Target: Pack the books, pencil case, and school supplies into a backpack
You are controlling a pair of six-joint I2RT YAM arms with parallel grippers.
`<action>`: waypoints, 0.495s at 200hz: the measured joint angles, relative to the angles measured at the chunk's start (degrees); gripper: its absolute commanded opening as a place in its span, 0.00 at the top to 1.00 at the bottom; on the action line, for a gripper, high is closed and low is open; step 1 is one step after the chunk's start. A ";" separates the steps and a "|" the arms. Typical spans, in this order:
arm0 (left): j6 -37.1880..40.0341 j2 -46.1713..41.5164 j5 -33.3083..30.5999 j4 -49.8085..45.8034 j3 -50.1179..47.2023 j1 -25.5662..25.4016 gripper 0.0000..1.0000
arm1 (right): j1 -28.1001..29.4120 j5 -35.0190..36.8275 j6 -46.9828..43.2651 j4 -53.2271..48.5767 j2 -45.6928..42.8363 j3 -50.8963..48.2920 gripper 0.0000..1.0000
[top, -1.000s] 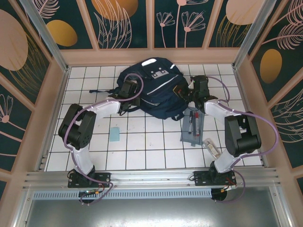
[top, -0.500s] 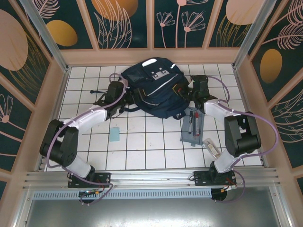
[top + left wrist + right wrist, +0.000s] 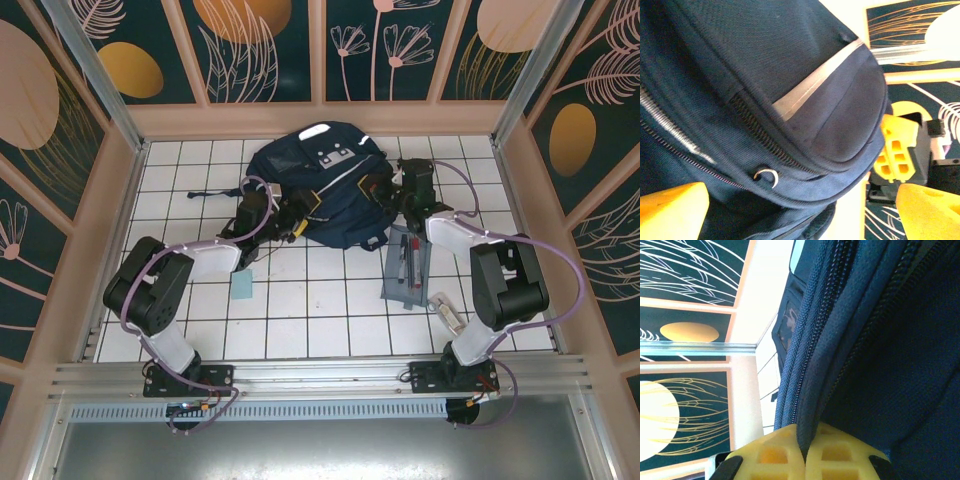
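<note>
The navy backpack point(image 3: 322, 180) lies at the back middle of the tiled table. My right gripper point(image 3: 386, 190) is at its right edge, and in the right wrist view the yellow fingers point(image 3: 771, 455) are shut on a fold of the backpack point(image 3: 880, 340) beside its zipper. My left gripper point(image 3: 296, 216) is at the bag's near-left edge and open, its yellow fingertips point(image 3: 671, 210) wide apart with backpack point(image 3: 765, 60) fabric and a metal zipper ring point(image 3: 766, 176) between them. The grey-blue pencil case point(image 3: 405, 265) with a red and a black pen lies right of centre. Books are out of view.
A small light-blue flat piece point(image 3: 242, 284) lies on the tiles near my left forearm. A whitish oblong piece point(image 3: 447, 312) lies by the right arm's base. Patterned walls enclose the table on three sides. Bare tiles stretch across the near middle.
My left gripper has opened, swung out to the left, and come back in to the backpack's near-left edge. The right gripper has held its grip and barely moved.
</note>
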 measured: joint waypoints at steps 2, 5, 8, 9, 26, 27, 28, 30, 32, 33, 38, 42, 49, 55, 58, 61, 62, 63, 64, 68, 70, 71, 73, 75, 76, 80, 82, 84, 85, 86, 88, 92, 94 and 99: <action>-0.22 0.11 0.02 0.37 0.00 0.00 0.06 | 0.00 0.00 0.00 0.07 0.00 -0.02 1.00; -0.46 0.26 0.00 0.72 0.02 0.00 0.06 | 0.02 0.00 0.11 0.17 0.00 -0.13 1.00; -0.74 0.44 -0.02 1.09 0.04 0.00 0.07 | 0.02 0.00 0.17 0.37 0.00 -0.26 1.00; -0.81 0.52 0.00 1.27 0.07 0.00 0.07 | 0.02 0.00 0.17 0.39 0.00 -0.28 1.00; -1.81 1.77 -0.33 2.73 0.70 0.00 0.12 | 0.13 0.04 0.57 1.09 0.00 -0.98 1.00; -1.81 1.84 -0.37 2.75 0.72 0.00 0.12 | 0.13 0.04 0.59 1.11 0.00 -1.01 1.00; -1.79 1.88 -0.44 2.80 0.79 0.00 0.13 | 0.11 0.04 0.57 1.14 0.00 -1.07 1.00; -1.92 2.08 -0.44 2.86 0.85 0.00 0.13 | 0.11 0.04 0.57 1.16 0.00 -1.11 1.00; -2.10 2.27 -0.48 2.99 0.92 0.00 0.13 | 0.11 0.04 0.59 1.18 0.00 -1.16 1.00; -2.16 2.34 -0.52 3.02 0.94 0.00 0.13 | 0.11 0.04 0.59 1.16 0.00 -1.18 1.00; -2.21 2.73 -0.70 3.23 1.01 0.00 0.13 | 0.11 0.09 0.59 1.27 0.00 -1.29 1.00; -2.38 3.10 -0.87 3.39 1.09 0.00 0.13 | 0.11 0.09 0.61 1.49 0.00 -1.49 1.00; -2.73 3.76 -0.90 3.65 1.29 0.00 0.13 | 0.13 0.07 0.63 1.77 0.00 -1.84 1.00; -3.04 4.37 -0.87 3.89 1.49 0.00 0.13 | 0.13 0.09 0.66 2.03 0.00 -2.16 1.00; -3.06 4.68 -0.85 4.04 1.57 0.00 0.13 | 0.13 0.11 0.68 2.12 0.00 -2.27 1.00; -3.23 5.01 -0.83 4.11 1.70 -0.04 0.12 | 0.11 0.17 0.76 2.12 0.00 -2.38 1.00; -3.28 5.07 -0.85 4.11 1.75 -0.07 0.12 | 0.11 0.22 0.76 2.16 0.00 -2.45 1.00; -3.34 5.18 -0.85 4.13 1.79 -0.09 0.12 | 0.11 0.24 0.76 2.19 0.00 -2.47 1.00; -3.39 5.27 -0.83 4.13 1.84 -0.11 0.11 | 0.11 0.24 0.74 2.21 0.00 -2.49 1.00; -3.43 5.68 -0.81 4.13 2.05 -0.11 0.10 | 0.11 0.26 0.76 2.25 0.00 -2.64 1.00; -3.52 5.88 -0.81 4.13 2.21 -0.13 0.10 | 0.11 0.24 0.79 2.27 0.00 -2.67 1.00; -3.54 5.95 -0.81 4.13 2.25 -0.15 0.10 | 0.13 0.24 0.76 2.29 0.00 -2.69 1.00; -3.52 6.19 -0.79 4.11 2.38 -0.20 0.09 | 0.13 0.26 0.79 2.29 0.00 -2.73 1.00; -3.56 6.38 -0.79 4.11 2.51 -0.24 0.09 | 0.13 0.24 0.76 2.34 0.00 -2.75 1.00; -3.61 6.45 -0.79 4.11 2.56 -0.24 0.08 | 0.13 0.24 0.76 2.34 0.00 -2.75 1.00; -3.54 6.75 -0.74 4.04 2.75 -0.31 0.07 | 0.13 0.24 0.76 2.34 0.00 -2.75 1.00; -3.65 6.88 -0.72 4.04 2.86 -0.37 0.07 | 0.13 0.24 0.76 2.34 0.00 -2.75 1.00; -3.61 6.99 -0.79 4.00 2.95 -0.46 0.06 | 0.13 0.24 0.76 2.34 0.00 -2.75 1.00; -3.58 7.04 -0.81 3.98 2.97 -0.48 0.06 | 0.13 0.24 0.76 2.34 0.00 -2.75 1.00; -3.54 7.06 -0.81 3.96 3.02 -0.50 0.06 | 0.13 0.24 0.76 2.34 0.00 -2.75 1.00; -3.56 7.10 -0.83 3.89 3.08 -0.55 0.06 | 0.13 0.24 0.76 2.34 0.00 -2.75 1.00; -3.52 7.15 -1.03 3.74 3.21 -0.55 0.06 | 0.15 0.20 0.76 2.36 0.00 -2.75 1.00; -3.37 7.15 -1.09 3.58 3.32 -0.59 0.06 | 0.15 0.17 0.76 2.36 0.00 -2.75 1.00; -3.30 7.15 -1.33 3.37 3.54 -0.66 0.06 | 0.20 0.13 0.76 2.38 0.00 -2.75 1.00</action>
